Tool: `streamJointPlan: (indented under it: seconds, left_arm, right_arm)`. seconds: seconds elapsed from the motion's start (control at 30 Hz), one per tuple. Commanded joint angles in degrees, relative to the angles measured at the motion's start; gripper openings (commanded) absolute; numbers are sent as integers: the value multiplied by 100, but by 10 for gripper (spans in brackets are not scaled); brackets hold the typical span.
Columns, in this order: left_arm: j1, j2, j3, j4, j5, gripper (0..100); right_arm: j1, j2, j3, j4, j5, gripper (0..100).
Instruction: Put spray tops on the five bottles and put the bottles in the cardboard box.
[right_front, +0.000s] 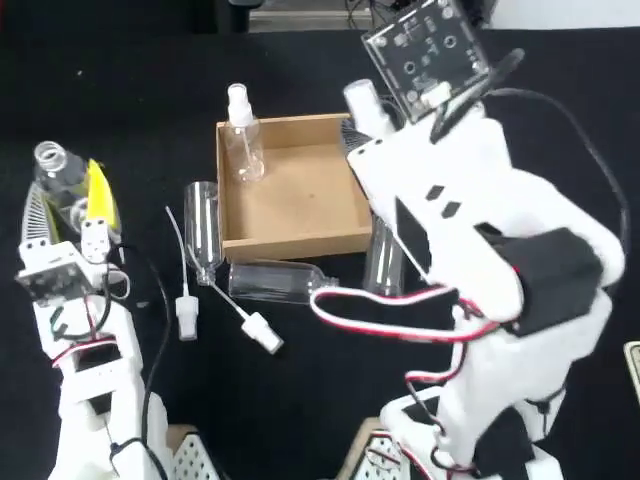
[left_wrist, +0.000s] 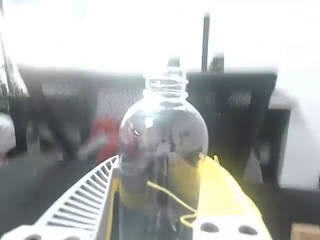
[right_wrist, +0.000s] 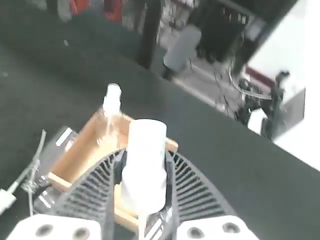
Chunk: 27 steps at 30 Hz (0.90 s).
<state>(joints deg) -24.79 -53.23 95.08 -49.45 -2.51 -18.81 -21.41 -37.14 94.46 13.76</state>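
**Two firm grips**

High view: the left tool (right_front: 68, 195) pinches an uncapped bottle (right_front: 55, 170) upright, well left of the cardboard box (right_front: 295, 243). The right tool (right_front: 362, 118) holds a spray top (right_front: 360, 100) near the box's far right corner.
Left wrist view: fingers press the bottle's body.
Right wrist view: fingers clamp the spray top.

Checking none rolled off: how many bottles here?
5 bottles: one upright in the cardboard box, one in the left gripper, one lying left of the box, one in front, one right, partly under an arm.

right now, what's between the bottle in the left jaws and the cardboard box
High view: one uncapped bottle lies beside the cardboard box, apart from the held bottle.
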Motion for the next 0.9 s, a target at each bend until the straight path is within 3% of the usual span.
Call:
streamJointPlan:
  seconds: [0.0,0.23,0.4,0.67,0.87]
  left_arm:
    - [75,-123,171,-325,44,30]
    - [75,-123,171,-334,44,30]
    - [295,-123,171,-334,53,30]
    - [1701,-132,171,-387,9,30]
    - [1859,-114,171,-800,44,30]
  right_arm:
    - [-325,-180,-453,-607,-246,11]
    - [-1415,-163,-400,-1899,-1064,11]
    - [-2189,-154,-382,-2848,-1064,11]
    - [-2365,-163,558,-4607,-1064,11]
    - [-2391,-154,1411,-5864,-1064,12]
